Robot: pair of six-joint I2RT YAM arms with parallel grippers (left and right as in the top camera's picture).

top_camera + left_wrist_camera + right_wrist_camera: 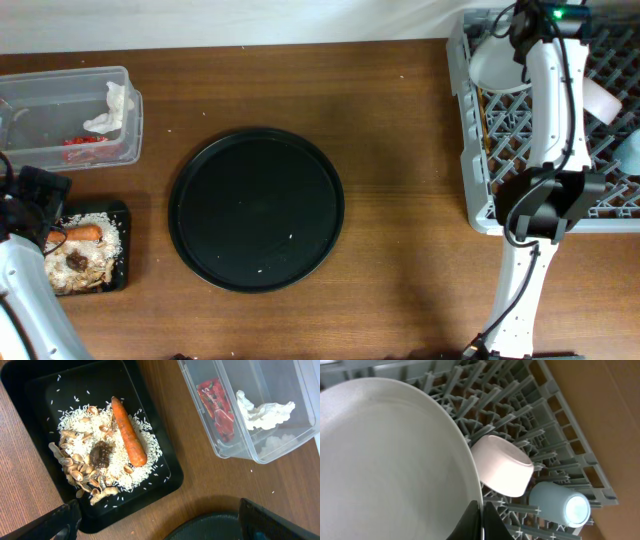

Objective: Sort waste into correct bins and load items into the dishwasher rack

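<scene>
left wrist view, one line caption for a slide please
Open left end effector above the black tray of rice, carrot and scraps, beside the clear tub holding red wrapper and tissue

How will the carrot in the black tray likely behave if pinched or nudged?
The carrot looks stiff and solid, so it should probably lift whole without drooping. Its round, tapered shape may make it roll in an arc if pushed. It lies on loose rice, so a nudge would likely scatter grains.
</scene>
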